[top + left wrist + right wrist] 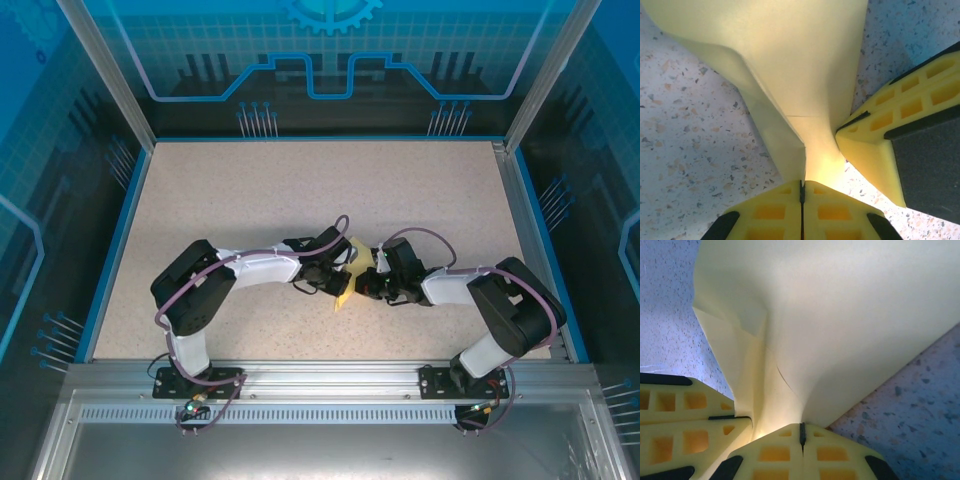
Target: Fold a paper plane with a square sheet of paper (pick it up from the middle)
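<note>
We have the sheet of paper point(357, 258) near the middle of the worktop point(250, 200), with the left claw point(802, 186) and the right claw point(801, 429) each clamped together on it, close beside one another. We judge the folding partway: some creases and a layered flap, no pointed wedge yet. Bare worktop lies all round, its blue rim point(112, 240) well apart.

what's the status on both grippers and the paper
Left gripper shut on pale yellow creased paper sheet. Right gripper shut on it too. Grippers crowd each other, pinches side by side.
</note>
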Controlling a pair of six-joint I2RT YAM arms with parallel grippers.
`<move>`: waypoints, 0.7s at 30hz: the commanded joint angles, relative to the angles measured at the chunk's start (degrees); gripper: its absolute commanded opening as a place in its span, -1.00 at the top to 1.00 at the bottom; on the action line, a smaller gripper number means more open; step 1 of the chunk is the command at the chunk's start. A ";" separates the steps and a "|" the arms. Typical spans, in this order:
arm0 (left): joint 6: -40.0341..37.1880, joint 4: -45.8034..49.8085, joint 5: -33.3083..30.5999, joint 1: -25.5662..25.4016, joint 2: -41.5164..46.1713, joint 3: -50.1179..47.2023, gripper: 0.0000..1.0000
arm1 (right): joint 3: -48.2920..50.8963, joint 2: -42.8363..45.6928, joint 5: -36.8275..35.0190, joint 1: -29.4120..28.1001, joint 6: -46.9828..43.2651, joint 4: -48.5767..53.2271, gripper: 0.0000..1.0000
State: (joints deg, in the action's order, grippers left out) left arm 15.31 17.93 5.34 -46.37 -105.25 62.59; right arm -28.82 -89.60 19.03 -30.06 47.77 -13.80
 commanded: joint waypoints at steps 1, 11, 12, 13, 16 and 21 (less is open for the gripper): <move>-2.52 3.02 0.05 -0.90 0.18 1.73 0.87 | 0.39 -1.19 -0.97 1.06 -1.02 -0.13 0.94; -3.71 2.89 -1.91 -2.65 -1.35 2.35 0.89 | 1.11 -1.14 -0.13 1.40 -0.49 -1.33 0.94; -3.90 3.02 -2.23 -2.91 -1.66 2.53 0.89 | 1.20 -1.19 0.12 1.41 -0.40 -1.38 0.94; -4.11 3.13 -2.50 -3.15 -1.94 2.83 0.90 | 1.30 -1.14 0.16 1.50 -0.31 -1.32 0.94; -4.32 3.18 -2.57 -3.54 -2.59 3.14 0.90 | 1.67 -1.01 0.62 1.70 0.02 -3.40 0.95; -4.01 1.75 -1.84 -3.82 -1.57 2.76 0.90 | 2.33 -1.56 1.19 1.90 0.45 -4.64 0.95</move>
State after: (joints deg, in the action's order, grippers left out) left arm 12.88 19.18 3.20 -49.47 -106.63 64.47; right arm -27.55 -89.82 20.01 -29.15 48.01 -16.93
